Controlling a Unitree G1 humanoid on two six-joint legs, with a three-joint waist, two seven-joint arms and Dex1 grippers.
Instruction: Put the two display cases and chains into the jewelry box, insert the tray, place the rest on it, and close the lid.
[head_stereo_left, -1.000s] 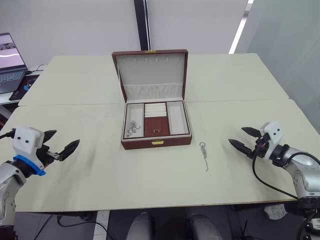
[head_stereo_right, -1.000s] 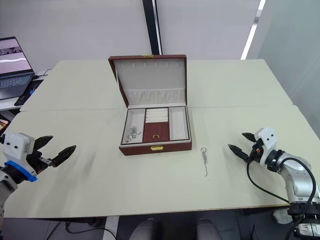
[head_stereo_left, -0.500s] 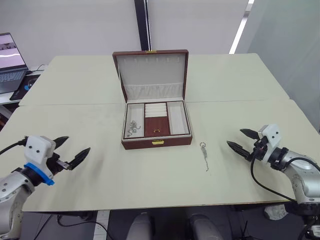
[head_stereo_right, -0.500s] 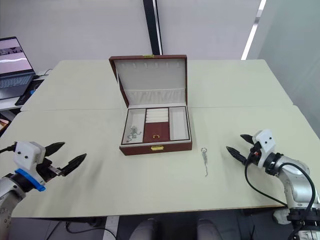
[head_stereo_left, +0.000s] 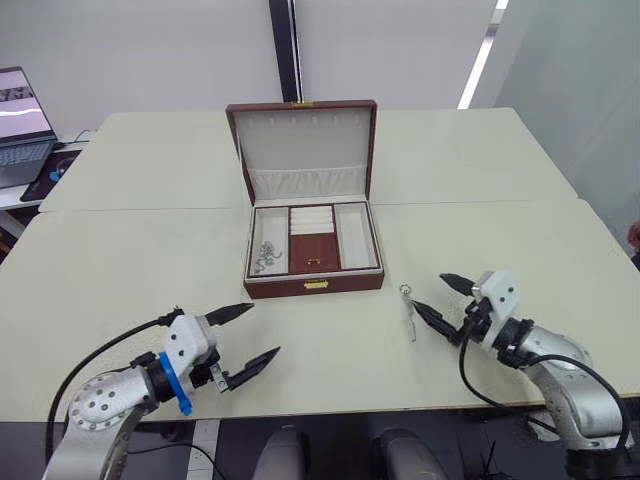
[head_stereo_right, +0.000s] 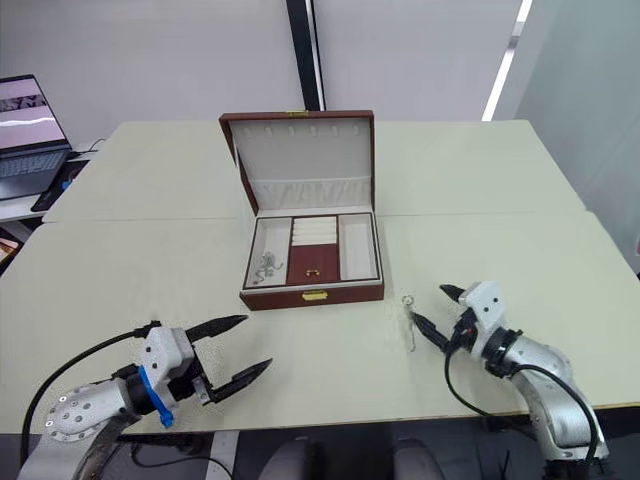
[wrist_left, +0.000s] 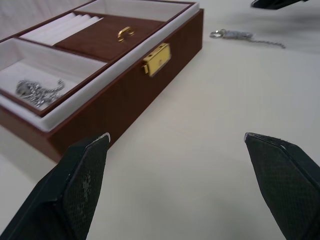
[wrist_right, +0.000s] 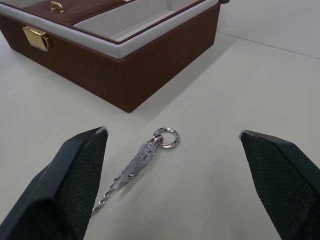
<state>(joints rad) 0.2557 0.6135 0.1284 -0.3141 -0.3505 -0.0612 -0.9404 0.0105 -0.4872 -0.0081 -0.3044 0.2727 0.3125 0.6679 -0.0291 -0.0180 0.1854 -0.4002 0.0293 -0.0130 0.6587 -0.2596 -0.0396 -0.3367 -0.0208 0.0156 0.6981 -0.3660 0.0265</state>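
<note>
My right gripper, fingers spread wide, sits just at three o'clock of the loose chain on the table. I should straddle it mid-length and pinch low. The jewelry box stands lid-up; its nine o'clock compartment holds what looks like another chain. My left gripper is wide, empty.

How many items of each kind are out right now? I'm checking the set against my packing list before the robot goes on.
Jewelry box, lid open: 1
Chains: 2, one on the table, one in the box's left compartment
Laptop on the side desk: 1
Grippers: 2, left gripper and right gripper, both open and empty
Total: 6
</note>
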